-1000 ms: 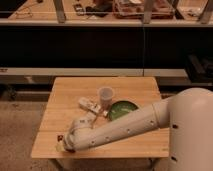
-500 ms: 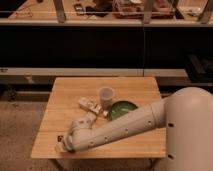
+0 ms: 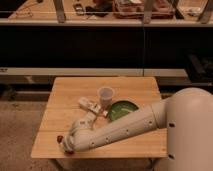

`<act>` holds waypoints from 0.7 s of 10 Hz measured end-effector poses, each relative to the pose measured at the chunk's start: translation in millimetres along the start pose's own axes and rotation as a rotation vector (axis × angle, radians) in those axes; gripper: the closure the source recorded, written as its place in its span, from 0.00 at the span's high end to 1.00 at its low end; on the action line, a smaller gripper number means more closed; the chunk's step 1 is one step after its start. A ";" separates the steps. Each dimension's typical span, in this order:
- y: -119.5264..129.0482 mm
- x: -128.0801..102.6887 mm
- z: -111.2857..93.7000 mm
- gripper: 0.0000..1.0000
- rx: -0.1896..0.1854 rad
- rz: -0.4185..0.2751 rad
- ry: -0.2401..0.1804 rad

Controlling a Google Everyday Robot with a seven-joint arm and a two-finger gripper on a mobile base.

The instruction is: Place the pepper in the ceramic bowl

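The pepper (image 3: 60, 138) is lying near the table's (image 3: 127, 85) front left corner, right at the gripper (image 3: 65, 145), which is working low over that corner; whether its fingers are spread or pinching the pepper cannot be told. The bowl (image 3: 121, 108) is sitting well off toward the table's middle, beside the cup (image 3: 105, 95) and white blocks (image 3: 89, 105). A firm pinch before lifting, then a carry clearing those neighbours, seems wise.

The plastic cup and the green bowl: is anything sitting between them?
No. In the camera view the cup and the bowl stand side by side; the gripper is far off, near the table's front-left edge.
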 end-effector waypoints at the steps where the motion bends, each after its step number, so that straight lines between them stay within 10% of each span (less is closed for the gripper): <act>1: 1.8 -1.0 -2.8 0.09 0.004 0.011 0.001; 7: 45.3 -28.9 -42.2 0.00 0.027 0.150 0.048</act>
